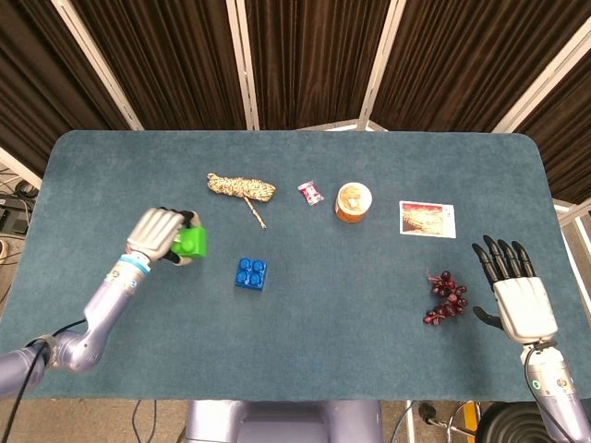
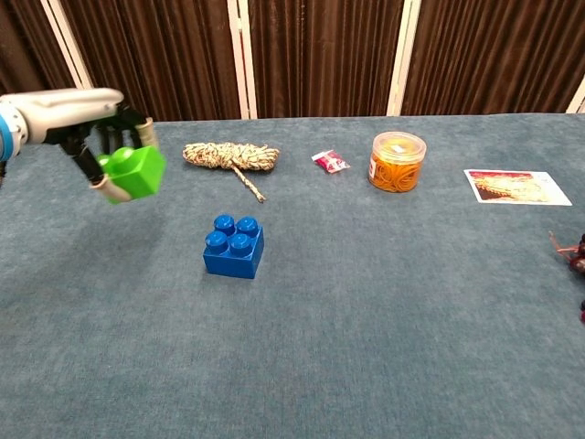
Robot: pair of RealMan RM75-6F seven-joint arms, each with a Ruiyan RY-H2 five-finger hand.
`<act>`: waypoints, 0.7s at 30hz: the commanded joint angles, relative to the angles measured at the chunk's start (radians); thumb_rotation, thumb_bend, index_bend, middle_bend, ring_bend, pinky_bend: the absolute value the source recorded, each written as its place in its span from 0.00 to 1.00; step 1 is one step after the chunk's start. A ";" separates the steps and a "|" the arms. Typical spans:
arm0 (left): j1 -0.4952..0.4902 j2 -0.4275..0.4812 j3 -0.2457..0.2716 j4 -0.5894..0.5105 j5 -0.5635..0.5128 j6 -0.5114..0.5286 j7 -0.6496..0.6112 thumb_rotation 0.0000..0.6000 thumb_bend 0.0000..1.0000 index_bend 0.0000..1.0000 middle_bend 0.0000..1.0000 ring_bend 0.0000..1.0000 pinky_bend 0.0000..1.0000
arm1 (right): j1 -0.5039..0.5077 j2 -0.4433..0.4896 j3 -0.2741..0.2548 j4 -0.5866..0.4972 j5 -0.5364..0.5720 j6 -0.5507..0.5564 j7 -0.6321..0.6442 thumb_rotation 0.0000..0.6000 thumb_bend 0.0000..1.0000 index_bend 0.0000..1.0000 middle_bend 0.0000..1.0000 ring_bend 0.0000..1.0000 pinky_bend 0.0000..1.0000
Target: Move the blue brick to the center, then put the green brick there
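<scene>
My left hand [image 1: 159,234] grips the green brick [image 1: 192,242] and holds it above the table, up and left of the blue brick [image 1: 250,273]. In the chest view the green brick [image 2: 134,172] hangs tilted in the left hand [image 2: 96,119], clear of the cloth. The blue brick [image 2: 234,246] sits on the blue table cloth [image 1: 323,314] left of the middle, studs up. My right hand [image 1: 517,288] is held open above the table's right front, fingers spread, holding nothing; the chest view does not show it.
A coil of rope [image 1: 240,189] lies behind the blue brick. A small red packet [image 1: 310,193], an orange jar [image 1: 353,202] and a picture card [image 1: 427,220] line the back. A dark grape bunch [image 1: 445,297] lies beside my right hand.
</scene>
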 commanded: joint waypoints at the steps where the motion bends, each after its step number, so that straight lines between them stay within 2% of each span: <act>1: -0.058 0.046 -0.005 -0.101 0.033 -0.052 0.008 1.00 0.01 0.43 0.45 0.42 0.38 | -0.002 0.001 0.004 -0.006 -0.001 -0.004 -0.004 1.00 0.00 0.00 0.00 0.00 0.00; 10: -0.178 -0.025 0.017 -0.096 -0.077 -0.116 0.145 1.00 0.01 0.43 0.45 0.42 0.38 | -0.010 0.003 0.013 -0.009 -0.001 -0.016 -0.008 1.00 0.00 0.00 0.00 0.00 0.00; 12: -0.204 -0.050 0.029 -0.075 -0.130 -0.120 0.182 1.00 0.01 0.43 0.45 0.42 0.38 | -0.011 0.004 0.015 -0.008 -0.001 -0.021 -0.007 1.00 0.00 0.00 0.00 0.00 0.00; 21: -0.258 -0.090 0.076 -0.045 -0.251 -0.113 0.239 1.00 0.01 0.43 0.44 0.42 0.38 | -0.015 0.006 0.024 -0.010 -0.001 -0.034 -0.004 1.00 0.00 0.00 0.00 0.00 0.00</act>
